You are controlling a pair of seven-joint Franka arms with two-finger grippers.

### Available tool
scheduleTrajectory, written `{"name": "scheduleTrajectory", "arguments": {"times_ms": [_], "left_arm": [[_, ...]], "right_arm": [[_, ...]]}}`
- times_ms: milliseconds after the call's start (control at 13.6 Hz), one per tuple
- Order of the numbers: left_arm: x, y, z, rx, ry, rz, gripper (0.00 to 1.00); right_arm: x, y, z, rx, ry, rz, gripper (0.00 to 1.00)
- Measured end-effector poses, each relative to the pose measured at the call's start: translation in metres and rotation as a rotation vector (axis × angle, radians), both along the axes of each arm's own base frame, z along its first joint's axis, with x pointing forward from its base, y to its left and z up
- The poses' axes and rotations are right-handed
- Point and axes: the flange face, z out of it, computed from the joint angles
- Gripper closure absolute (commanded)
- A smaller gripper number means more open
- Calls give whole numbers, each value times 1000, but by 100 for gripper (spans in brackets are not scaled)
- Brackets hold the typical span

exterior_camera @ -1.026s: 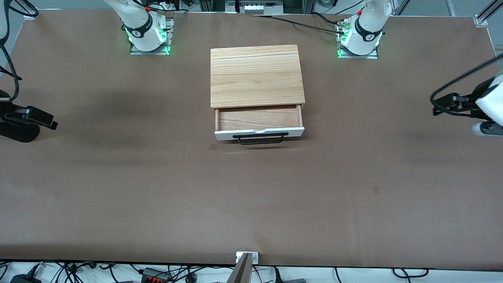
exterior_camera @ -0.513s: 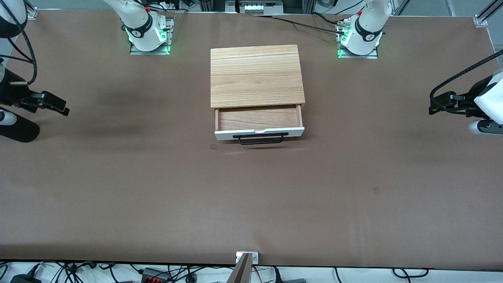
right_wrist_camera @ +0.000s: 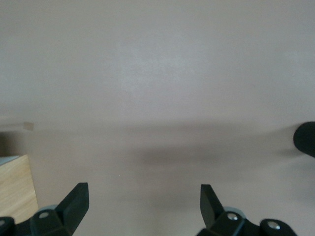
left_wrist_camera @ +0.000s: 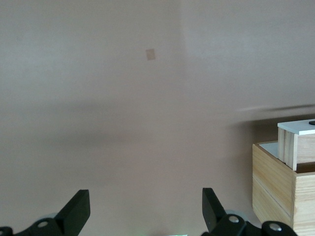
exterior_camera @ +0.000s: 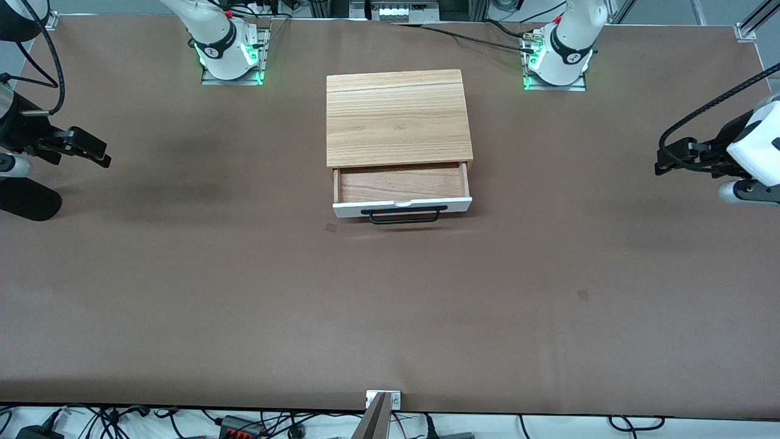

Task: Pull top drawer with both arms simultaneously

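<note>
Though pulled out, one top drawer (exterior_camera: 402,195)

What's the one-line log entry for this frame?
top drawer: pulled out, handle free | left end effector: open, over left-arm table end, apart from drawer | right end effector: open, over right-arm table end

A light-wood cabinet (exterior_camera: 399,117) sits mid-table. Its shallow white-fronted top drawer (exterior_camera: 402,192) with a black bar handle (exterior_camera: 403,214) stands pulled out. Both grippers hover over the brown table (exterior_camera: 244,305), well apart from the cabinet: the left gripper (exterior_camera: 665,163) toward the left arm's end, the right gripper (exterior_camera: 94,152) toward the right arm's end.
</note>
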Motion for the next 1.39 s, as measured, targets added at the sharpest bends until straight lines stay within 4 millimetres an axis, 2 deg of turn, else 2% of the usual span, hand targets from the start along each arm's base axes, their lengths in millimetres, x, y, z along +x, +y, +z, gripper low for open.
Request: {"name": "scheduleTrajectory", "arguments": {"times_ms": [147,440,880,1393], "left_arm": [[-18,15,-5,3,14,22,0],[-47,21,-8,0,-25,-22,0],[-52,24,-15,-1,-7,-26,0],[-52,24,-15,-2,-8,-27,0]], "right_arm": [[0,6,0,-1,-1,11,0],[-1,7,3,-1,-4,19,0],[-2,7,2,-1,8,21,0],[-3,7,3,0,7,21,0]]}}
